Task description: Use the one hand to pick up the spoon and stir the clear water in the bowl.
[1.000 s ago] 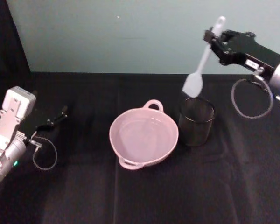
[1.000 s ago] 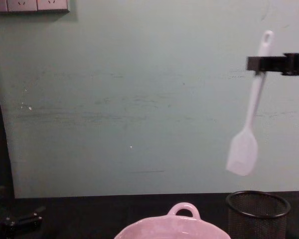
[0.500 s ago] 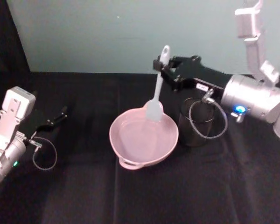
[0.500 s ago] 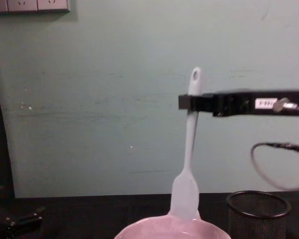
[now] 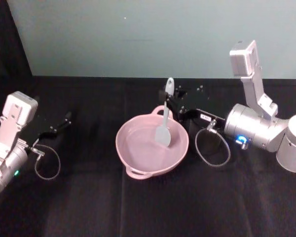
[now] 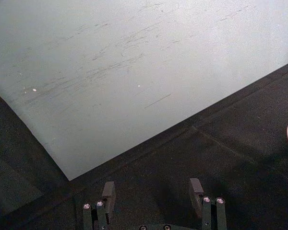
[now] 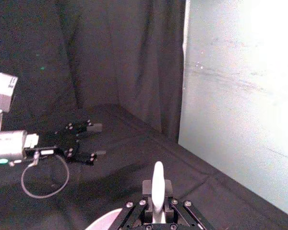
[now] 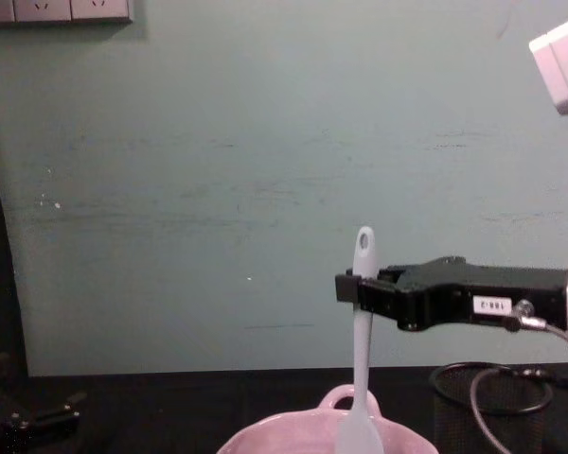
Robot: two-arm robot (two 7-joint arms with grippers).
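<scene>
While the surface (image 5: 89, 197), draped in black cloth, meets a pale green wall (image 5: 113, 39) at its far edge, the pink bowl (image 5: 120, 143) sits at its centre. The right gripper (image 5: 169, 101) hangs over the bowl's far rim, jaws pinching the white spoon (image 5: 164, 131) high on its handle; the blade dips inside the bowl. The left gripper (image 5: 65, 119) rests near the left edge, jaws spread.

I see my right gripper (image 5: 167, 102) reaching over the bowl's (image 5: 119, 148) far rim, with the spoon (image 5: 163, 131) hanging inside. A mesh cup (image 8: 452, 421) stands just right of the bowl, blocking that side. The table (image 5: 89, 197) left of the bowl and in front of it is free. My left gripper (image 5: 66, 119) rests well apart at the left.
</scene>
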